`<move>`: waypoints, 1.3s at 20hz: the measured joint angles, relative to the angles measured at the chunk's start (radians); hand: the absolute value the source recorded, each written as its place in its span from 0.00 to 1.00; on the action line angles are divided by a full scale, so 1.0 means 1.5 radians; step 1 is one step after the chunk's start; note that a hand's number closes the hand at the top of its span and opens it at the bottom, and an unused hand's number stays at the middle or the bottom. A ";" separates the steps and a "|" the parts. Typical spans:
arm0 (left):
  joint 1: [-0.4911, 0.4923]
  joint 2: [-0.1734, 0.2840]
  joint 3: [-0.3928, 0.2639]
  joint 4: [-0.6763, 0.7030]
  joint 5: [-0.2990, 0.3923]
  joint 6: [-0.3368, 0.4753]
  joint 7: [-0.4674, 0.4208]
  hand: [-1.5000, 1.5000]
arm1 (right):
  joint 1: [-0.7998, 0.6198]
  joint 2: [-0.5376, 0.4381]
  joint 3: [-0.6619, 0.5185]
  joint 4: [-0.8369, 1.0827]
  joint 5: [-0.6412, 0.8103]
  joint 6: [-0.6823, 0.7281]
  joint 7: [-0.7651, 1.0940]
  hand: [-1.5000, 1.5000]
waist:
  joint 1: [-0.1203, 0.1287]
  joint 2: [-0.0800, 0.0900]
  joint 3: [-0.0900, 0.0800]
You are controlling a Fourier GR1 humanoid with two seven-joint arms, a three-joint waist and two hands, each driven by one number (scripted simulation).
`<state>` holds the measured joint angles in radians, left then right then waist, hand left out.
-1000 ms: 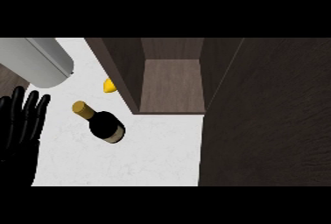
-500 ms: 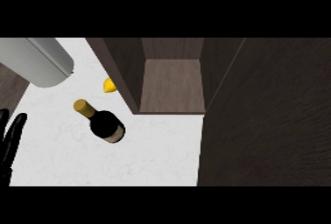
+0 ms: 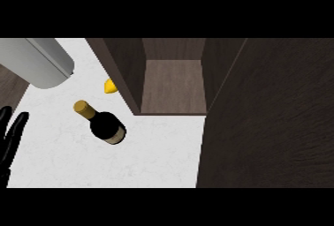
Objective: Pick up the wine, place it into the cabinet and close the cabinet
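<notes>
Your left hand (image 3: 13, 132), fingers straight and apart, has slid back to the desk's (image 3: 150, 154) left edge, leaving the wine (image 3: 104, 125) ungrasped beside the open cabinet (image 3: 173, 88).

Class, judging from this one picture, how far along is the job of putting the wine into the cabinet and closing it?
Nothing looks done yet. The wine bottle stands on the white counter, untouched, left of the open cabinet. Only the left hand shows, open at the left edge, holding nothing. Left to do: pick up, place inside, close the cabinet.
</notes>
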<state>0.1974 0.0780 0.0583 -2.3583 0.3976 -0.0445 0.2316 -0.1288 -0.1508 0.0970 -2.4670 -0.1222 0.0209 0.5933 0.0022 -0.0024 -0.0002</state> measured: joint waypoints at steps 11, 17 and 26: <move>-0.069 0.016 0.005 0.005 -0.011 0.059 0.070 0.00 | -0.127 -0.017 -0.012 -0.014 0.013 -0.060 0.143 0.00 | -0.003 -0.001 0.000; -0.101 0.013 0.008 0.021 -0.036 0.083 0.076 0.00 | -0.195 -0.029 -0.026 -0.014 0.020 -0.083 0.207 0.00 | -0.004 0.000 0.000; -0.101 -0.004 0.020 0.076 -0.066 0.079 0.023 0.00 | -0.237 -0.046 -0.055 -0.015 0.021 -0.087 0.241 0.00 | -0.004 0.000 0.000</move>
<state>0.0457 0.0720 0.0883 -2.2436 0.2989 0.0734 0.2667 -0.4851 -0.2194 0.0139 -2.4889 -0.0911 -0.1099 0.9548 -0.0039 -0.0023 -0.0002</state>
